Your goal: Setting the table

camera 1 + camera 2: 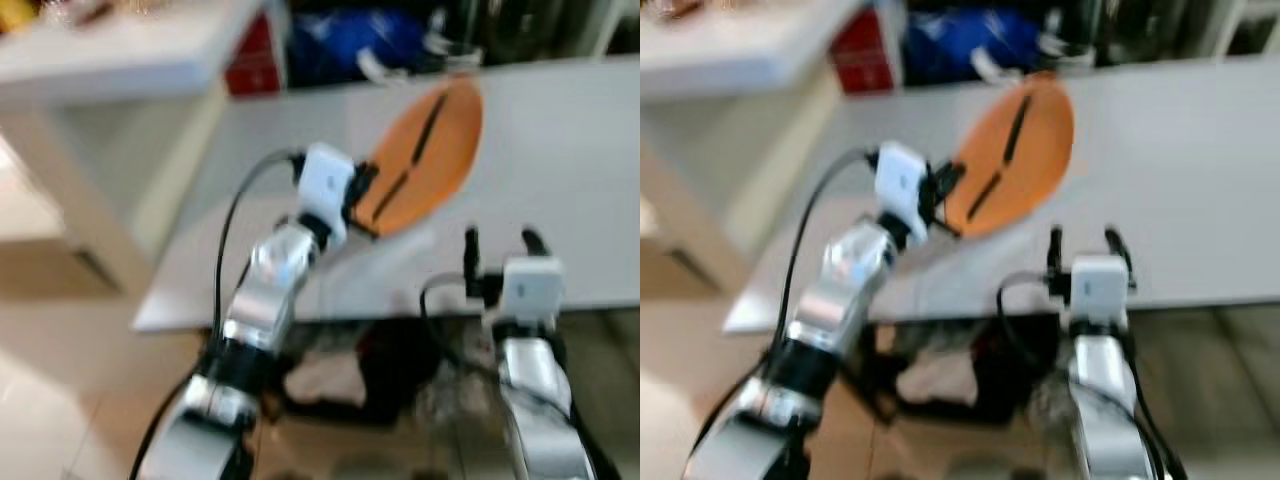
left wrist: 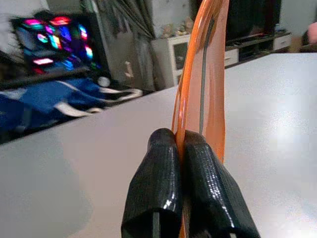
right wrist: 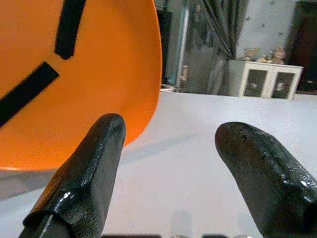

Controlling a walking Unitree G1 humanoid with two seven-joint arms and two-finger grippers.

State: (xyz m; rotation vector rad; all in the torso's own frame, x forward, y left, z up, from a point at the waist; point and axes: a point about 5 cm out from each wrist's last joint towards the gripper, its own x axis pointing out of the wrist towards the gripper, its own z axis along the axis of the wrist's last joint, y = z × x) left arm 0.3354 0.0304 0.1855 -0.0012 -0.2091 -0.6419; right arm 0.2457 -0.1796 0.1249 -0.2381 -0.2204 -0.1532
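One wide white table (image 1: 560, 150) takes up most of the head views, which are blurred. Beyond its far edge sits a heap of blue fabric (image 1: 345, 45) with something red (image 1: 255, 60) beside it, and a second pale table (image 1: 110, 55) stands off to the robot's left. An orange plate (image 1: 425, 155) with two black stripes across its face is held above the table near the front edge, tilted up on its rim rather than lying flat. The left gripper (image 2: 182, 148) has its two black fingers pinched tight on the plate's near rim, one on each face. The right gripper (image 3: 171, 148) hangs just past the table's front edge, to the right of the plate and apart from it, its fingers (image 3: 86, 173) spread wide with nothing between them. Under the table edge lie dark and pale bundles, too blurred to tell.
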